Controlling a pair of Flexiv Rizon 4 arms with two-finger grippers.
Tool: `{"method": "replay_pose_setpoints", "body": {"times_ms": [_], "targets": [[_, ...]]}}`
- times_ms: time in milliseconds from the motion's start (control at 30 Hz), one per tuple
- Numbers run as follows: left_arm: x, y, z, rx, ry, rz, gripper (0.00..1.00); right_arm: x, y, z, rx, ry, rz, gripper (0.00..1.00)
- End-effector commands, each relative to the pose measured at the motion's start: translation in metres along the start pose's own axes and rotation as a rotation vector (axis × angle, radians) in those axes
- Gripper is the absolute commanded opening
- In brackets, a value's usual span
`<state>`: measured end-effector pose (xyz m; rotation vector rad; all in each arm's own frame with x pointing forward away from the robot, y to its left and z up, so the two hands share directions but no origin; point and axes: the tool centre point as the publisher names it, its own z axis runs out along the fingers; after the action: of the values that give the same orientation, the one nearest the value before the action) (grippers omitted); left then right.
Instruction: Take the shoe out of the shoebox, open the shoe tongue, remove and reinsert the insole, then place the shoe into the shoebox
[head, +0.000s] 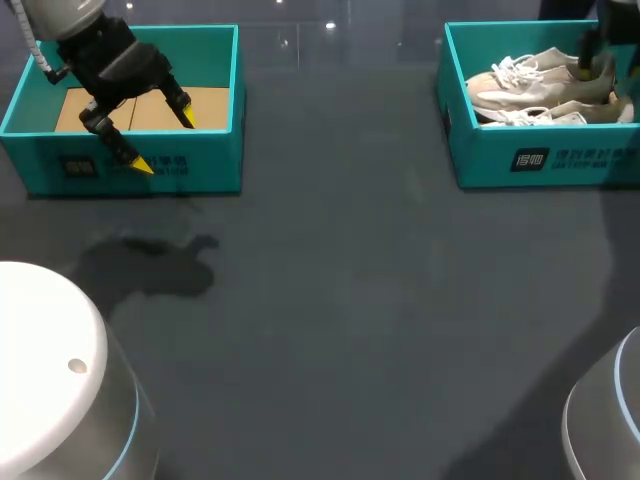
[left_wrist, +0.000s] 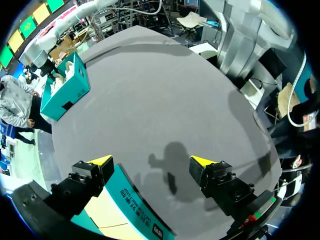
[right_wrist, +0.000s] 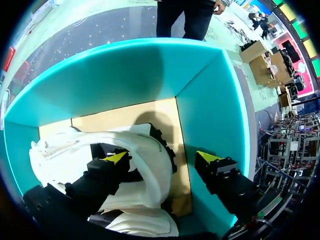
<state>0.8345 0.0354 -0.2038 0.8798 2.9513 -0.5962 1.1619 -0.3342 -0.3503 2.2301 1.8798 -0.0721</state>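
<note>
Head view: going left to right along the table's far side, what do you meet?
Teal cardboard box with a brown floor, left hand above it → bare dark grey table top → teal cardboard shoebox holding pale beige-and-white lace-up shoes.

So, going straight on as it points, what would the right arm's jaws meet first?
Probably the white shoe, its heel right ahead inside the shoebox; depth is hard to judge.

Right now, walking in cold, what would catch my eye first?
Pale beige-and-white laced sneakers lie in a teal cardboard shoebox at far right, the right gripper open over one shoe. At far left, the left gripper hangs open over the front wall of a matching teal box.
</note>
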Motion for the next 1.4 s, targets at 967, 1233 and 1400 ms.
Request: {"method": "replay_pose_setpoints", "body": {"times_ms": [967, 1233, 1400], "targets": [[0.0, 0.0, 0.0, -0.002, 0.001, 0.001, 1.0, 0.049, -0.095, -0.156, -0.135, 0.067, -0.034, 1.0], [0.0, -0.002, -0.028, -0.051, -0.039, -0.214, 1.0, 0.066, -0.142, -0.181, -0.144, 0.062, -0.021, 1.0], [0.004, 0.009, -0.042, -0.185, -0.066, -0.558, 1.0, 0.074, -0.166, -0.187, -0.128, 0.055, -0.009, 1.0]]}}
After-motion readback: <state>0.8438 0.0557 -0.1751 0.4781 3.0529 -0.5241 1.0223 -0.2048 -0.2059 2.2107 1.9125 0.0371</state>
